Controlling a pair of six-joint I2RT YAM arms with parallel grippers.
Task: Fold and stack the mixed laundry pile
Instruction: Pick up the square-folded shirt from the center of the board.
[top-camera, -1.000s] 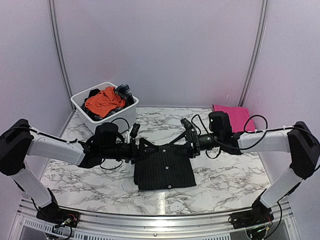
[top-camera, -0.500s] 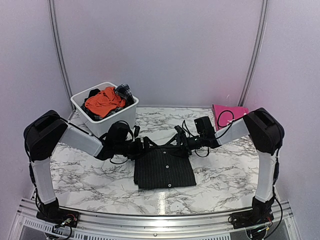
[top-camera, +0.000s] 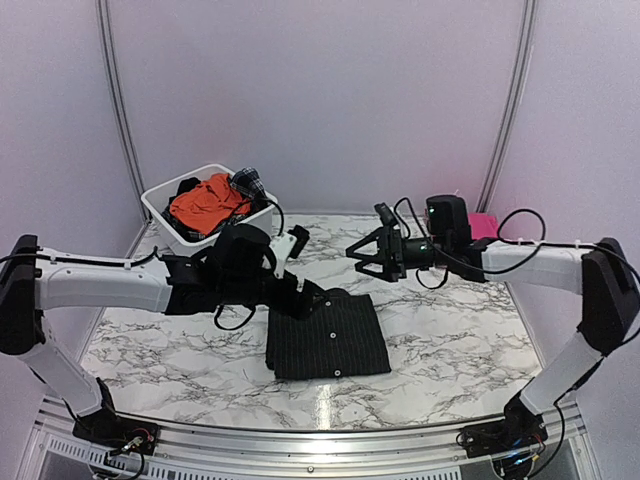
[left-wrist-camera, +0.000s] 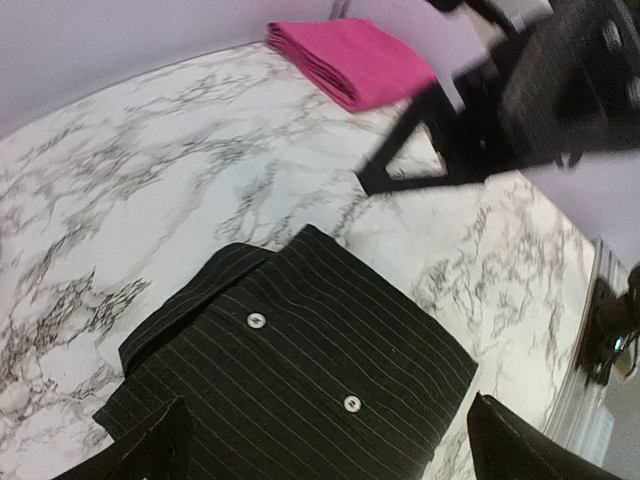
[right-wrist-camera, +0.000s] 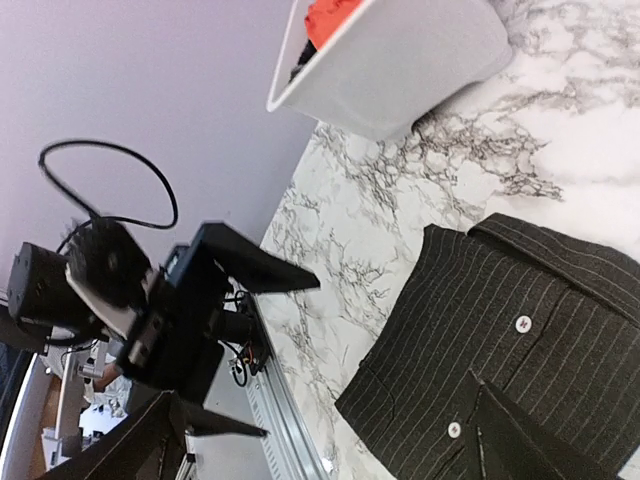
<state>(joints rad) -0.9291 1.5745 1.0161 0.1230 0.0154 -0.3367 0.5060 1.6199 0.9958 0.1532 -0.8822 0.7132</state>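
Lying folded on the bench (top-camera: 450, 350), the shirt (top-camera: 328, 335) has its collar at the far end, long axis running near to far. Both arms hover with jaws spread and empty: left arm (top-camera: 110, 285) over the shirt's far end, right arm (top-camera: 530, 258) higher, off the far-right. The pink cloth (top-camera: 483, 224) sits far right, nearer the right arm; stacking probably goes there.

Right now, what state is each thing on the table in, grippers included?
black pinstriped shirt, folded, lying flat.
magenta-pink cloth, folded, at the far right corner.
orange garment, crumpled in the tub.
plaid piece, crumpled in the tub.
white tub, upright, holding garments.
left gripper, open, empty.
right gripper, open, empty.
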